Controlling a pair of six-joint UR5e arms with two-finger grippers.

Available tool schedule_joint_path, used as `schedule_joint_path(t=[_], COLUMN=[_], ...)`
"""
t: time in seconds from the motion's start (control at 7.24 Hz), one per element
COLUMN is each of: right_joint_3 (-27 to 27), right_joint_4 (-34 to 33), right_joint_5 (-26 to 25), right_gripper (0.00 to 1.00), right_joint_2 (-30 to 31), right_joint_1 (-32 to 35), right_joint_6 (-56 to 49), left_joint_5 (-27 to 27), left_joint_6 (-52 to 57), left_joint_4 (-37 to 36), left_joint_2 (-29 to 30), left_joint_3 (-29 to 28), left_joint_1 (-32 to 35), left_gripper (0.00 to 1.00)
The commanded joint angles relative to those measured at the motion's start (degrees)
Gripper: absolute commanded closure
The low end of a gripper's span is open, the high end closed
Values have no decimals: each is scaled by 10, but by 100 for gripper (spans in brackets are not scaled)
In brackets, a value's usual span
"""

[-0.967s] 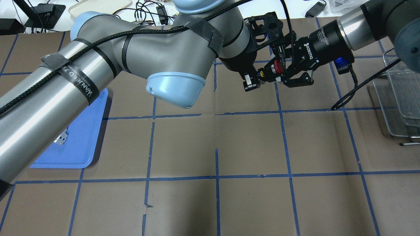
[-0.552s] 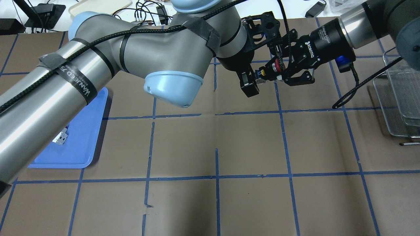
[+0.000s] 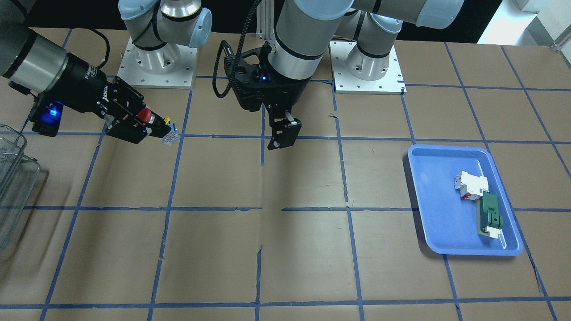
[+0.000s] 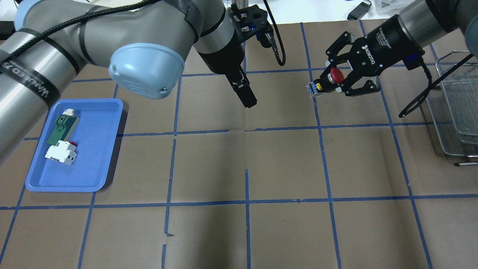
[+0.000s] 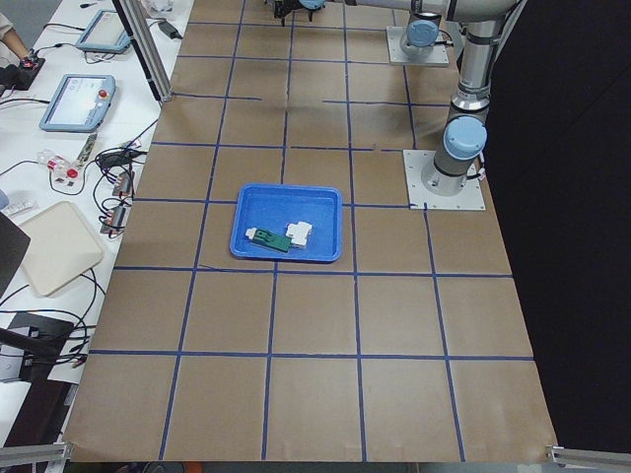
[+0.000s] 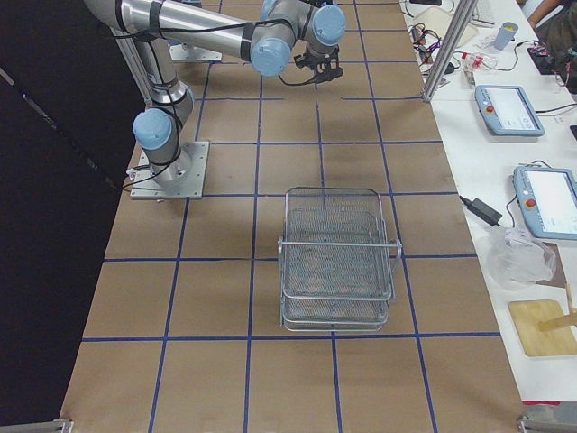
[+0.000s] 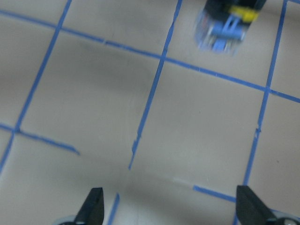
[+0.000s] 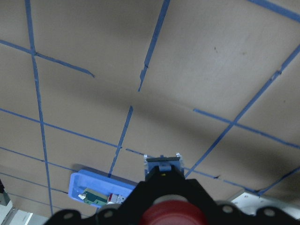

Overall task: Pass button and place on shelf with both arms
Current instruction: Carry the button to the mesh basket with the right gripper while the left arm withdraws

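Brown surface (image 4: 283, 164): blue tray (image 4: 101, 164) holds white switch (image 4: 59, 154) and green part (image 4: 61, 125). Right claw (image 4: 330, 80) grips the button (image 4: 335, 75); left claw (image 7: 171, 208) gapes wide.

We saw the small push button (image 4: 335, 76), with its red mushroom cap, yellow ring and clear bluish body, held tilted above the table between the right gripper's (image 4: 331, 81) fingers. The grey wire-mesh shelf (image 6: 338, 262) stood upright, well apart.
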State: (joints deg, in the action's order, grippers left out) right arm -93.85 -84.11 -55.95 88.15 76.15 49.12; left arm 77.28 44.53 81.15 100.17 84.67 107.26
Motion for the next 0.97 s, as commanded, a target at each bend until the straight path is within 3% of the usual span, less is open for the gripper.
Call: schedule_joint_path(t=[0.0, 0.28, 0.55, 0.83], right_joint_3=[26, 54, 81, 75], right_joint_4=[2, 16, 9, -92], right_joint_5=[-117, -242, -329, -384], right_gripper=[91, 92, 96, 97], right_joint_2=[0, -2, -4, -24], right_joint_1=[-28, -74, -140, -170], right_joint_6=[-162, -351, -542, -695], left_joint_5=[44, 144, 144, 145], left_joint_6=[-118, -147, -270, -432], left_joint_4=[100, 146, 142, 76], left_joint_2=[-40, -94, -121, -132], left_joint_3=[2, 7, 25, 48], left_joint_1=[-43, -78, -129, -147], left_gripper=[0, 0, 0, 0])
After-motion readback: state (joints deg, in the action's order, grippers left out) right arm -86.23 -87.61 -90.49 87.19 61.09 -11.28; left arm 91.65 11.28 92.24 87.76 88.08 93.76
